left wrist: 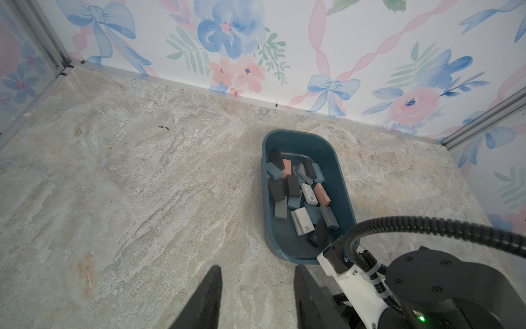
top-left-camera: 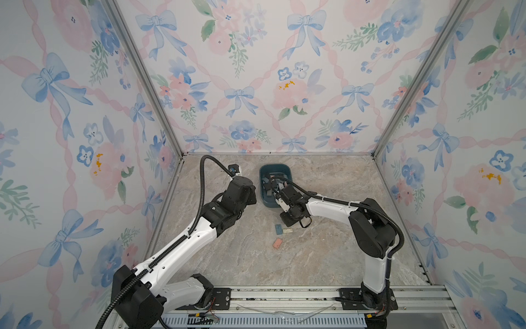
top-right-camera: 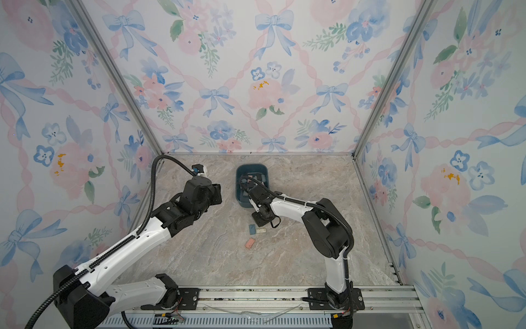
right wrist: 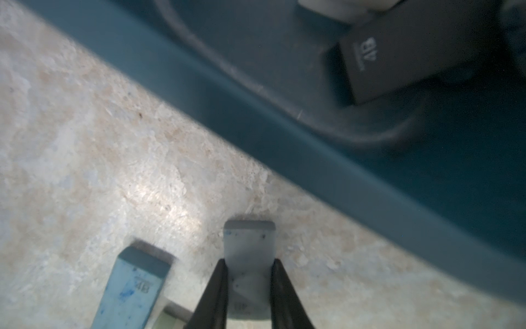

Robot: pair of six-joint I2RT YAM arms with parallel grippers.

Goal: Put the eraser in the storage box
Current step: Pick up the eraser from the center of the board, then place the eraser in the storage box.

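In the right wrist view my right gripper (right wrist: 249,262) is shut on a grey eraser (right wrist: 249,242), which sits low at the marble table just outside the near wall of the teal storage box (right wrist: 284,128). The storage box (top-left-camera: 266,200) stands at the back middle of the table in both top views, and the left wrist view shows several erasers (left wrist: 303,225) lying inside it. My left gripper (left wrist: 257,267) hovers open over bare table to the left of the storage box (left wrist: 345,196), with nothing between its fingers.
A blue eraser (right wrist: 133,284) lies right beside the held one. In a top view a blue eraser (top-left-camera: 278,228), a pale eraser (top-left-camera: 287,231) and a pink eraser (top-left-camera: 277,243) lie loose in front of the box. Floral walls enclose three sides.
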